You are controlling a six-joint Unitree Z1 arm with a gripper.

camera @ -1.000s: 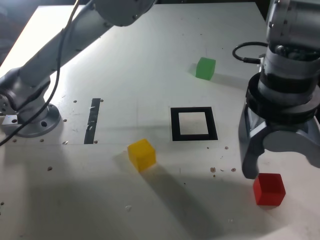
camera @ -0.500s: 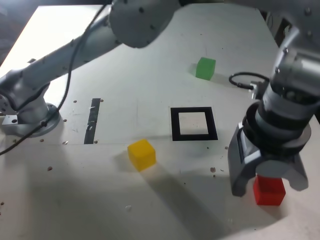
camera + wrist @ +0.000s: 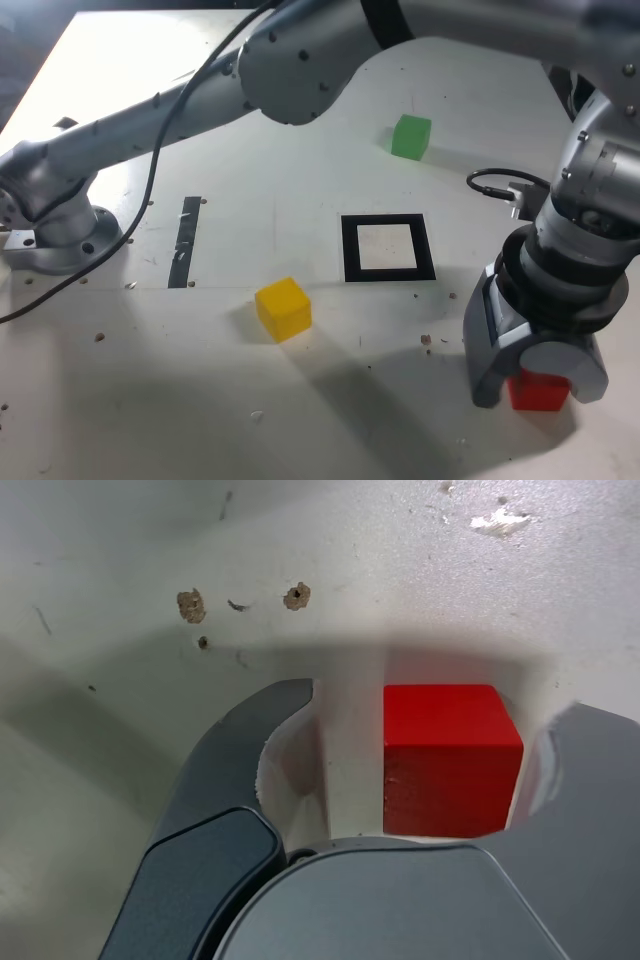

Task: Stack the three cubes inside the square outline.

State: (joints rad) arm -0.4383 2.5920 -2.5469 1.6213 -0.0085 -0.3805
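Note:
The red cube (image 3: 541,393) rests on the white table at the exterior view's near right. My gripper (image 3: 537,391) has come down over it and is open, one finger on each side. In the wrist view the red cube (image 3: 452,755) sits between the fingers (image 3: 235,770), close to one finger and a clear gap from the other. The yellow cube (image 3: 283,308) lies near the table's middle front. The green cube (image 3: 411,136) sits at the back. The square outline (image 3: 350,250), black with a white centre, holds nothing.
A thin black tape strip (image 3: 186,240) lies towards the exterior view's left, near the arm's base (image 3: 60,235). The arm reaches across the back of the table, and a black cable (image 3: 495,180) loops off the wrist. Small specks of debris (image 3: 190,605) dot the surface.
My gripper has come down from just above and behind the red cube until its open fingers straddle it. The cubes have not moved.

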